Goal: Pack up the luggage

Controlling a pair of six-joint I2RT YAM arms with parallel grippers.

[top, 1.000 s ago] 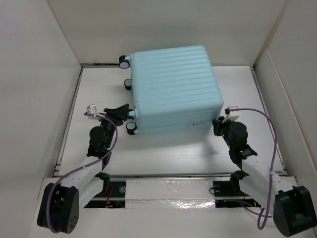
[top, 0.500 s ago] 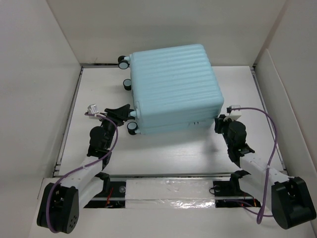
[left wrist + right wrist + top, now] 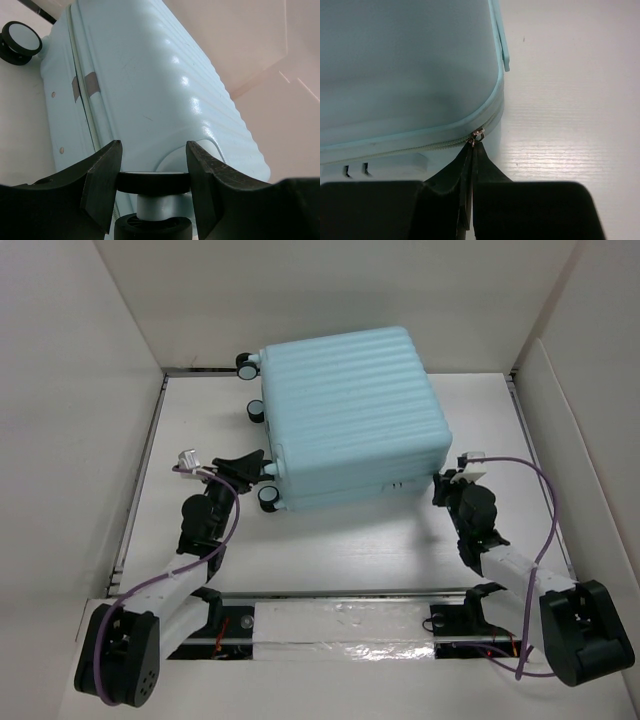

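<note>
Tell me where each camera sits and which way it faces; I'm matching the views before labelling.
Top external: above and behind the arms, looking down on the closed luggage on the table; both arms, left gripper and right gripper show.
Left wrist: on the left arm, looking along the luggage's wheeled end; its fingers clamp a wheel.
Right wrist: on the right arm, looking down at a luggage corner; its closed fingers pinch the zipper pull.
Shared: every view shows the luggage; top and left wrist both show that wheel.
</note>
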